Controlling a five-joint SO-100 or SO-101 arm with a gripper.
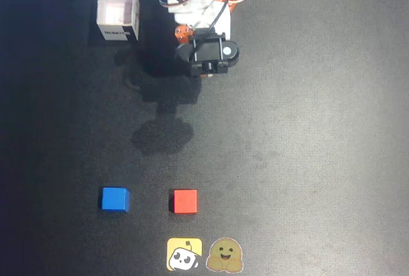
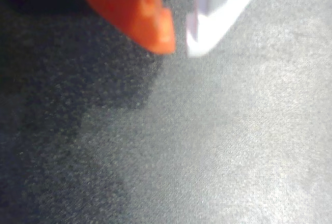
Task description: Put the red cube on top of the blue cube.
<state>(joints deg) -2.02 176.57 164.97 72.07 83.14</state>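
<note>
A matte red cube (image 1: 185,200) and blue cube (image 1: 115,199) sit apart on a dark grainy table (image 1: 307,129). The gripper (image 2: 179,40), orange and white fingertips slightly apart, holds nothing.

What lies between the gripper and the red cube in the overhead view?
Only bare dark table, crossed by the arm's shadow. The gripper sits folded near the base, and the red cube lies well below it, apart from the blue cube.
</note>
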